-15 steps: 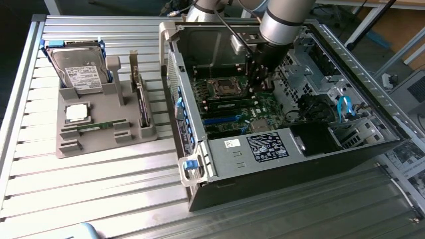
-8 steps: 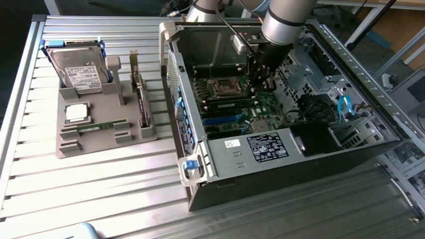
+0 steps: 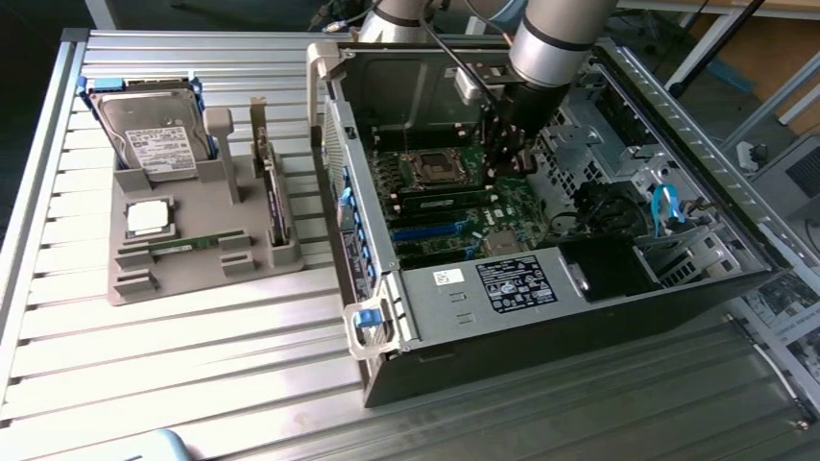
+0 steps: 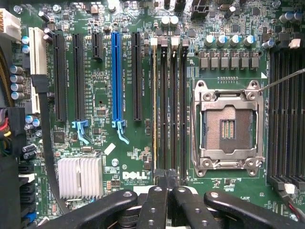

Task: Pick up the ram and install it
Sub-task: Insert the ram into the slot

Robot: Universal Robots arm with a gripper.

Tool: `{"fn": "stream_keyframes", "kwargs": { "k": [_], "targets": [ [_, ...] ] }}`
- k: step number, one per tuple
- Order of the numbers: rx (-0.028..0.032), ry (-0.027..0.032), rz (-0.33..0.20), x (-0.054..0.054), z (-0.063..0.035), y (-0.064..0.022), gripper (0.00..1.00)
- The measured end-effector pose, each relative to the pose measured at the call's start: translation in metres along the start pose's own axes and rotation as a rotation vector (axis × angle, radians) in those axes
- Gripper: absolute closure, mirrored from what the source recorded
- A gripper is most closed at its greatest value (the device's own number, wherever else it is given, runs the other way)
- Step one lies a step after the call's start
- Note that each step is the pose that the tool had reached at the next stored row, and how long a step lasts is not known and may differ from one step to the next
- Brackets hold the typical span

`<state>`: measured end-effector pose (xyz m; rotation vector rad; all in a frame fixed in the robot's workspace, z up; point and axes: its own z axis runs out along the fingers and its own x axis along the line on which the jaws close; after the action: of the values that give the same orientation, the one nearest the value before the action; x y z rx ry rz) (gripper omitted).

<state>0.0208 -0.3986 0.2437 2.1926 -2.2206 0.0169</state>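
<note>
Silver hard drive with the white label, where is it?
On the exterior view's left, the silver hard drive leans in the grey plastic holder, outside the open computer case.

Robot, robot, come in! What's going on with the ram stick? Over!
Gripper shut, over the memory slots inside the case. Ram lying in the grey tray, outside the case. Nothing seen in the way. Over.

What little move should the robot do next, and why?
Probably a gentle push straight down. The shut jaws sit over the black memory slots beside the empty processor socket, and a thin stick on edge, likely the ram, lines up with one slot. I cannot tell if it is seated.
</note>
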Motion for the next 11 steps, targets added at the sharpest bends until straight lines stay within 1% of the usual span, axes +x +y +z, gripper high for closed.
{"fn": "stream_keyframes", "kwargs": {
  "k": [7,11],
  "targets": [
    [-0.0004,0.0001,0.0,-0.0001,0.0,-0.0057,0.89],
    [-0.0004,0.0001,0.0,-0.0001,-0.0001,-0.0058,0.89]
  ]
}}
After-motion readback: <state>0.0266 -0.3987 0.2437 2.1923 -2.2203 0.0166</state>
